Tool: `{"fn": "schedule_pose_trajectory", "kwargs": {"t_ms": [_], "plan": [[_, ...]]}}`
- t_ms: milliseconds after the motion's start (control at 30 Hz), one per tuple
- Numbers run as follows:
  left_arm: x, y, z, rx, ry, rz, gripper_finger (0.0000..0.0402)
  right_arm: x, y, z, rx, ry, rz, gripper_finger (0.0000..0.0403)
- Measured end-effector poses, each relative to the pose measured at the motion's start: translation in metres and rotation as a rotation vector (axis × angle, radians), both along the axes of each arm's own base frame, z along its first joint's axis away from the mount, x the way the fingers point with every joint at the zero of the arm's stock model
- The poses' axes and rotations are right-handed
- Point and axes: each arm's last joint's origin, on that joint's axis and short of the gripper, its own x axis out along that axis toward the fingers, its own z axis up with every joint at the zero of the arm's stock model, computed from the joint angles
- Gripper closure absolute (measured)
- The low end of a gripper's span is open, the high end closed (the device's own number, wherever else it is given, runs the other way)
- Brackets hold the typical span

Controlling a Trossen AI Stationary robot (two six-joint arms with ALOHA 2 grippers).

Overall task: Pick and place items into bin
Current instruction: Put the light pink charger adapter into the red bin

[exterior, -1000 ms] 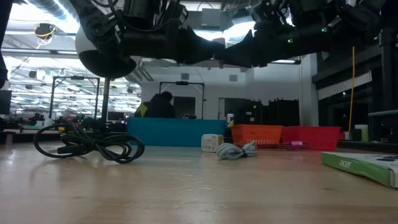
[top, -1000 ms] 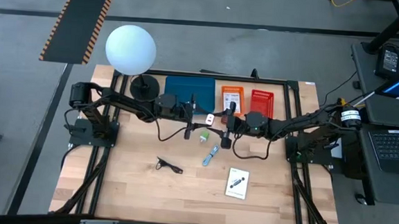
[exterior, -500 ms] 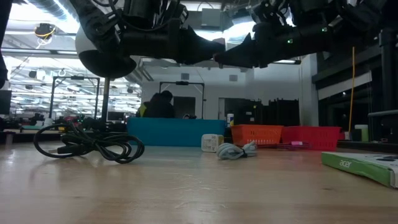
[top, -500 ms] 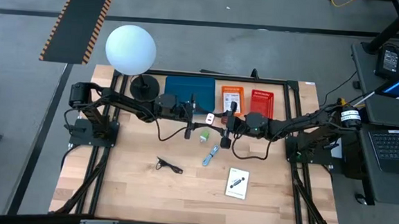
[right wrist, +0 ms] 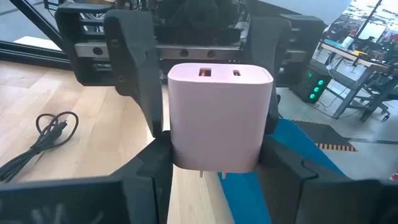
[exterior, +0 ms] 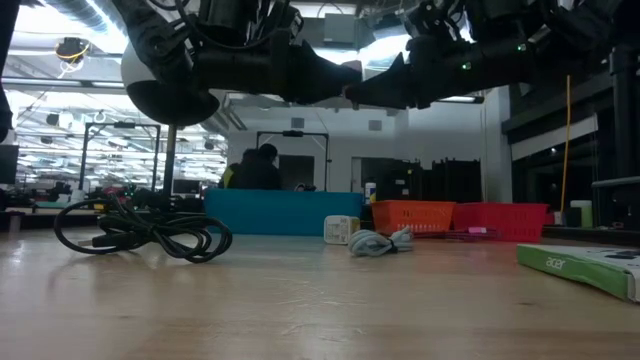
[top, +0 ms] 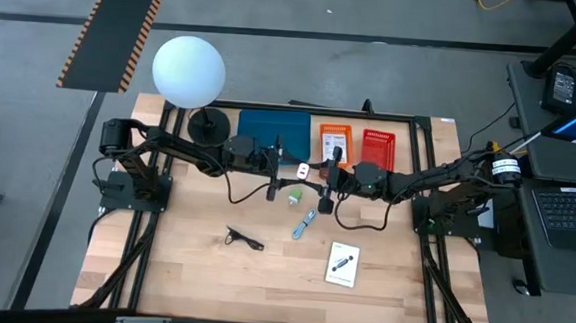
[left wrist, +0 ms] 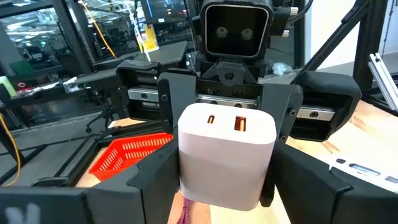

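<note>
Pink block (right wrist: 219, 118), pale and smooth, is held at table centre, clamped between the fingers (left wrist: 149, 186) of the left gripper (left wrist: 227, 193) and also pinched from the opposite side by the right gripper (right wrist: 217, 165). Both pairs of fingers are seen closed against the block's sides. Two ports on the block's upper face are shown best in the wrist views, each with the other arm's fingers behind the block. In the high view the block is only a small pale spot between the two fingertips.

The height is given by the low view alone: both grippers meet well above the wood, and the block itself cannot be made out there.

Just below the fingertips in the high view, a green lump (top: 293, 195) is seen on the table (top: 191, 276), then a blue-white stick (top: 305, 224) a little further out. A black cable piece (top: 244, 239) is set toward the left arm's side, a white printed card (top: 343, 264) toward the right arm's side. Beyond the fingers a blue bin (top: 260, 130), an orange bin (top: 321, 152) with a second card (top: 334, 140) inside, and a red bin (top: 377, 147) are lined up at the table's far edge.
</note>
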Motion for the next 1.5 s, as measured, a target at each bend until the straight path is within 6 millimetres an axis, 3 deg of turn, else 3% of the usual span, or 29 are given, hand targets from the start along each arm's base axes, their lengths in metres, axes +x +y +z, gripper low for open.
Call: {"fn": "schedule_pose_trajectory", "kwargs": {"t_ms": [633,900,1267,1500], "plan": [[-0.028,0.004,0.024,0.02,0.169,0.019,0.0168,0.0,0.0,0.001,0.0,-0.001,-0.006,0.0237],[-0.034,0.002,0.01,0.018,0.239,0.018,0.0244,-0.01,-0.001,0.011,0.029,0.017,-0.034,0.0237],[-0.054,-0.002,-0.006,0.036,0.234,0.014,0.0374,-0.031,-0.009,0.019,0.092,0.113,-0.233,0.0237],[-0.057,-0.003,-0.007,0.034,0.248,0.011,0.0398,-0.044,-0.023,0.019,0.114,0.155,-0.462,0.0237]]}}
